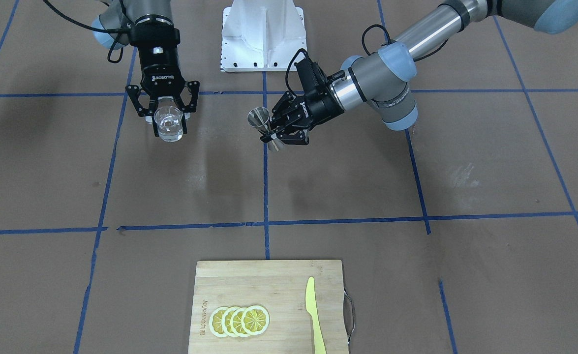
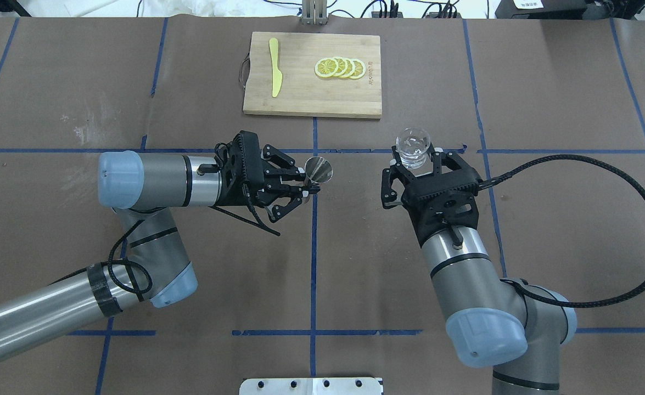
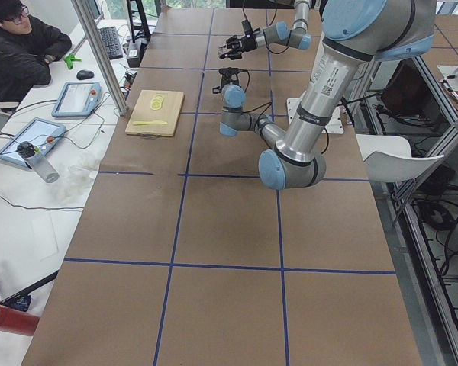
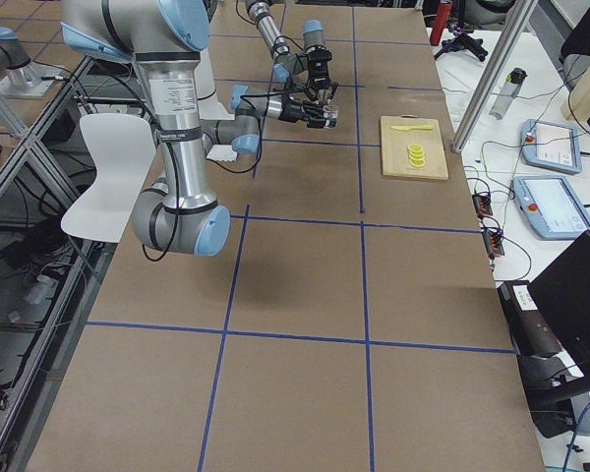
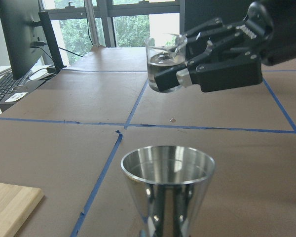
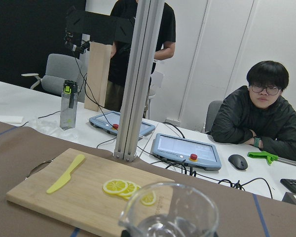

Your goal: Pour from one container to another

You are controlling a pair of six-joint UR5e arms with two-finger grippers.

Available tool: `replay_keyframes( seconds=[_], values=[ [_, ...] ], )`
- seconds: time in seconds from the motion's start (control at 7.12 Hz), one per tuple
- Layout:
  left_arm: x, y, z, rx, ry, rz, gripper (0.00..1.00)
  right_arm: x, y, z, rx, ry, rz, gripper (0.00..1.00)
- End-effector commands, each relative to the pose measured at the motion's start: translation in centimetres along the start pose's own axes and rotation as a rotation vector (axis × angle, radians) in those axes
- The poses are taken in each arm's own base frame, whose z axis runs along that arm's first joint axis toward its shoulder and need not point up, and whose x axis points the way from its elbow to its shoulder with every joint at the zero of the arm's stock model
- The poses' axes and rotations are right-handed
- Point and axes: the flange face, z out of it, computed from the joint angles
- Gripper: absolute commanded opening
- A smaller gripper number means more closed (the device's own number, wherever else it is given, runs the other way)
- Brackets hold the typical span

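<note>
Above the table's middle, the L gripper (image 2: 307,190) is clamping 1 steel jigger (image 2: 319,169) upright, while the R gripper (image 2: 414,162) is gripping 1 glass beaker (image 2: 413,146) w/ clear liquid, well apart from it. Opposite the robot, 1 bamboo cutting board (image 2: 306,101) is carrying 4 lemon slices (image 2: 340,67) & 1 yellow knife (image 2: 274,74).

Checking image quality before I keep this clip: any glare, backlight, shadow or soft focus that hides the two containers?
Left wrist view: bright windows backlight the glass, yet its liquid shows; the jigger carries reflections on its steel. Right wrist view: the glass rim at the bottom edge is soft, the background sharper. Front-facing view: faint arm shadows on the table, neither container hidden.
</note>
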Motion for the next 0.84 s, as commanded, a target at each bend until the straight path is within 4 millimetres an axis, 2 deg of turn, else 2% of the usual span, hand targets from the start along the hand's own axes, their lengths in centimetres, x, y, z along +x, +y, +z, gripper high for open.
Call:
replay_keyframes(
  seconds=[0.0, 0.14, 0.56, 0.7],
  values=[
    [0.0, -0.4, 0.2, 0.003, -0.001, -0.001, 0.00, -2.3, -2.5, 0.6, -0.026, 0.036, -0.068, 0.00],
    [0.3, -0.5, 0.6, 0.002, -0.002, -0.004, 0.00, -1.9, -2.0, 0.9, -0.045, 0.034, -0.082, 0.00],
    [1.2, -1.7, 2.0, 0.015, -0.022, -0.013, 0.00, 1.8, 1.1, 2.1, -0.091, 0.063, -0.172, 0.00],
    [1.2, -2.0, 2.3, 0.011, -0.029, -0.026, 0.00, 1.6, 0.5, 1.8, -0.085, 0.058, -0.169, 0.00]
  ],
)
